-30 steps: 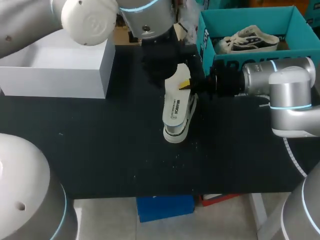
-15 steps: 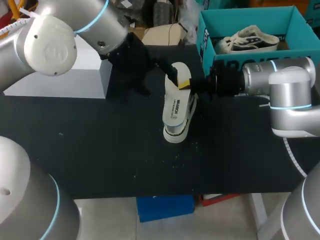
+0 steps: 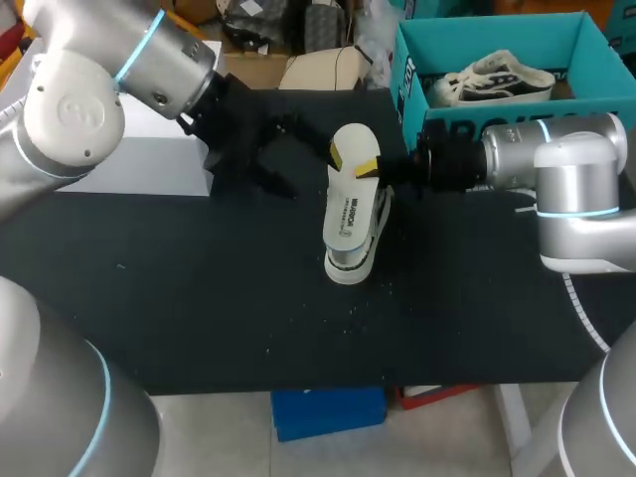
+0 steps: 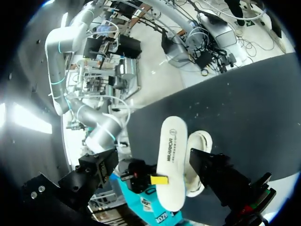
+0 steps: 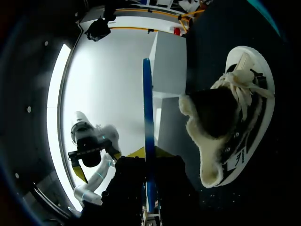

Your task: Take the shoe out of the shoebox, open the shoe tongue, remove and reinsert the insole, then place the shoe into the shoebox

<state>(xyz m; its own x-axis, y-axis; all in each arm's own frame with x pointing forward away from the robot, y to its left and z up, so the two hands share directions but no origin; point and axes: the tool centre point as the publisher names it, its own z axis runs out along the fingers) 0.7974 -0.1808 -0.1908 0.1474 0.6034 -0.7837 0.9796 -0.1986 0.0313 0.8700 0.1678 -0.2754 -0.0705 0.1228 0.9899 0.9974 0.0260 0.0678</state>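
One insole (image 3: pixel 345 204) is held up over the shoe (image 5: pixel 235 122).
The right gripper (image 3: pixel 370 167) pinches the insole near its far end. The left gripper (image 3: pixel 298 164) is spread wide and holds nothing. The insole looks light, thin and bendy, so pinch it softly across its flat faces. Its long way runs from far to near, like the shoe on the desk (image 3: pixel 199 298).

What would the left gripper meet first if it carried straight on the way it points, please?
Probably the insole, which the right gripper holds about level; the left gripper points at its face, though depth is unclear.
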